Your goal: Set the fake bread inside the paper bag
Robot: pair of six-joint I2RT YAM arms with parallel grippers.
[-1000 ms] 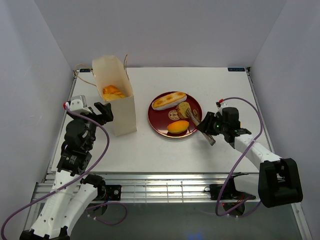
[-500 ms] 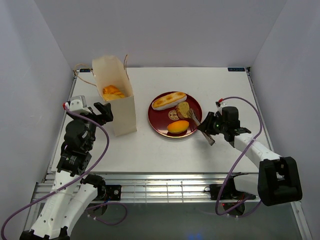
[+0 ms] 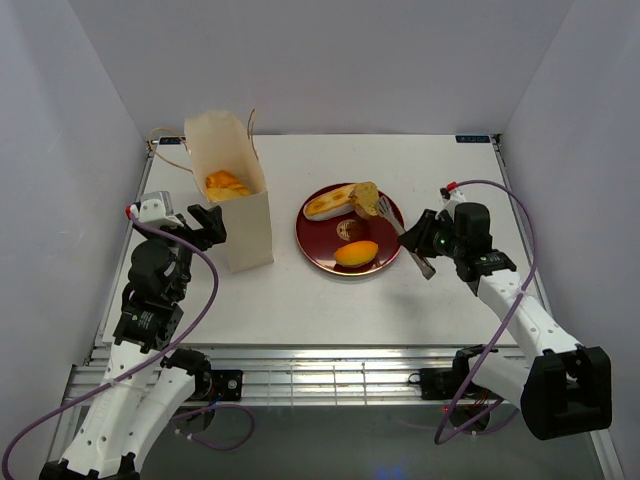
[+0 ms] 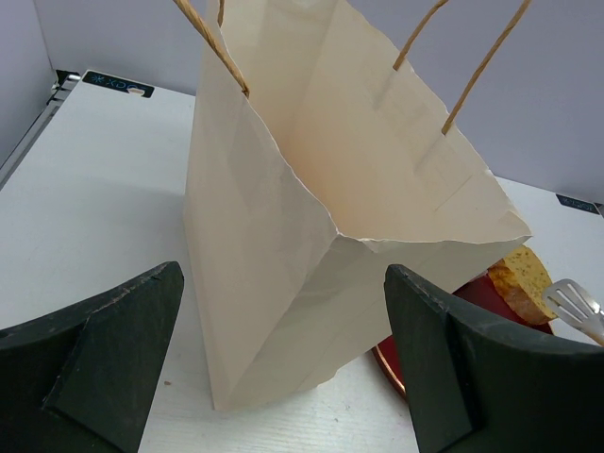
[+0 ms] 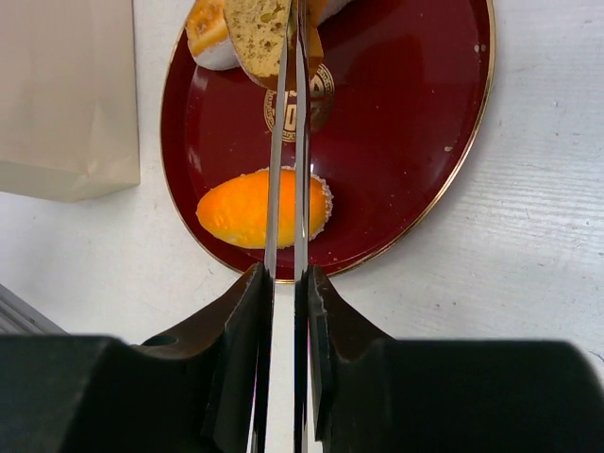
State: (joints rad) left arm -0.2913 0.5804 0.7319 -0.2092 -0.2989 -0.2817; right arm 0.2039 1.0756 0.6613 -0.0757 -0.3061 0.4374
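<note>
Right fingers (image 5: 236, 377) are clamping silver tongs (image 5: 279, 170), pinching a tan bread slab (image 5: 260, 28) above the red plate (image 5: 406, 142). Edge-held, it is risking slipping before the paper bag (image 3: 240, 225), left of the plate. Left fingers (image 4: 104, 368) are gaping.

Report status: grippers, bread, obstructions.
Left gripper open beside the tall cream paper bag. Right gripper shut on silver metal tongs, pinching a flat tan slab over the dark red round plate. Nothing between plate and bag.

I see the paper bag (image 3: 228, 200) left of the plate (image 3: 315, 238), one pastry (image 3: 226, 184) inside it. On the plate a bun (image 3: 356, 253) lies nearest me, a long roll (image 3: 330, 204) behind, tongs (image 3: 398, 232) at its right
</note>
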